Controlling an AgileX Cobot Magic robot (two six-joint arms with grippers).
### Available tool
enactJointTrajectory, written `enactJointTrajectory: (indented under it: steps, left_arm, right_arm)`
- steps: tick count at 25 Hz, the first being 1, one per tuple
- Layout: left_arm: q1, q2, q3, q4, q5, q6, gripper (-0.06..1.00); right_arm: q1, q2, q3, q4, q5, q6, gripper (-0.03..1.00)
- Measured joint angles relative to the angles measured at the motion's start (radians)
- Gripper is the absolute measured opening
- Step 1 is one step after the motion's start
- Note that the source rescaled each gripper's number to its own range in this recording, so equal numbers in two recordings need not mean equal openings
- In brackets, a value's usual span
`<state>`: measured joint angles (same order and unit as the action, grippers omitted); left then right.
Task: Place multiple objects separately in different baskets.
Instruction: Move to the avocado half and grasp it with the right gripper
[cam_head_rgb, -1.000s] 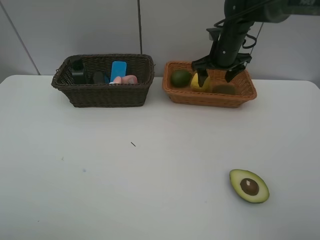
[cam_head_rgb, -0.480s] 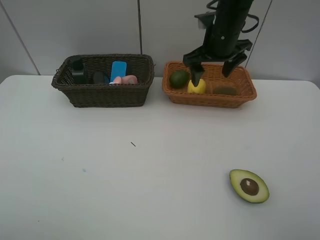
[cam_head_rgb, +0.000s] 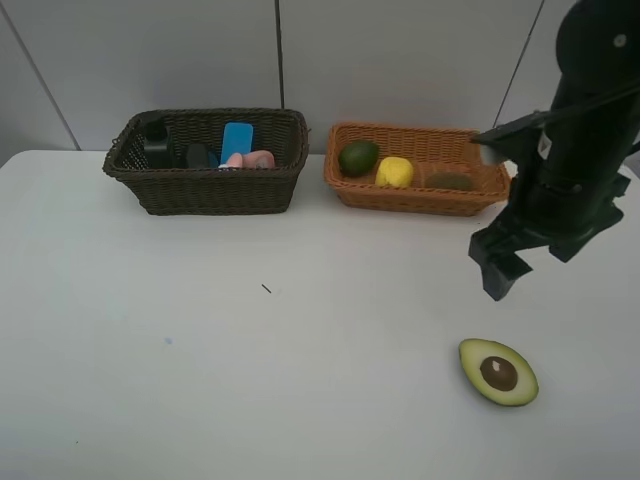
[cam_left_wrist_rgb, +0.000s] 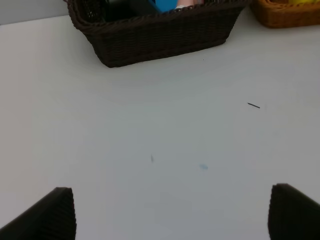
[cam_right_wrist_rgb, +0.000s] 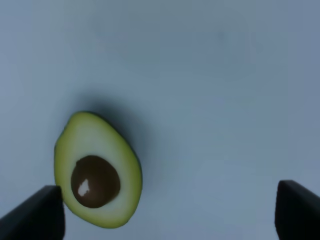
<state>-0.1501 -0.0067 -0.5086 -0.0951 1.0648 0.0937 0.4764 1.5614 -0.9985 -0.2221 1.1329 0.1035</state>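
White table (cam_head_rgb: 200, 380) has two baskets at the back, dark brown (cam_head_rgb: 207, 160) beside orange (cam_head_rgb: 417, 168), plus an avocado half (cam_head_rgb: 498, 372) lying cut-side up near the front right.

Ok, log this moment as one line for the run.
right end effector: open, above avocado half | avocado half: on table, ungrasped | orange-tan basket: lime, lemon, kiwi

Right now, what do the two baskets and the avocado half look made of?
Dark brown basket: woven wicker, matte, visible weave. Orange-tan basket: same weave, lighter. Avocado half: smooth cut face with a glossy pit, possibly plastic; real or fake can't be told.
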Motion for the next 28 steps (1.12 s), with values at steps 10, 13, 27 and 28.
enactJointTrajectory:
  steps: [10,13,27,28]
  left_arm:
    - [0.0,0.0,0.0,0.0,0.0,0.0,0.99]
    - [0.0,0.0,0.0,0.0,0.0,0.0,0.99]
    - [0.0,0.0,0.0,0.0,0.0,0.0,0.99]
    - [0.0,0.0,0.0,0.0,0.0,0.0,0.99]
  right_arm:
    - [0.0,-0.085,0.262,0.104,-0.195,-0.035,0.99]
    - [0.0,-0.085,0.299,0.14,-0.279,-0.069,1.0]
    - [0.0,0.053,0.31,0.121,-0.406,-0.084,1.0]
    - [0.0,0.065,0.311,0.121,-0.414,-0.086,1.0]
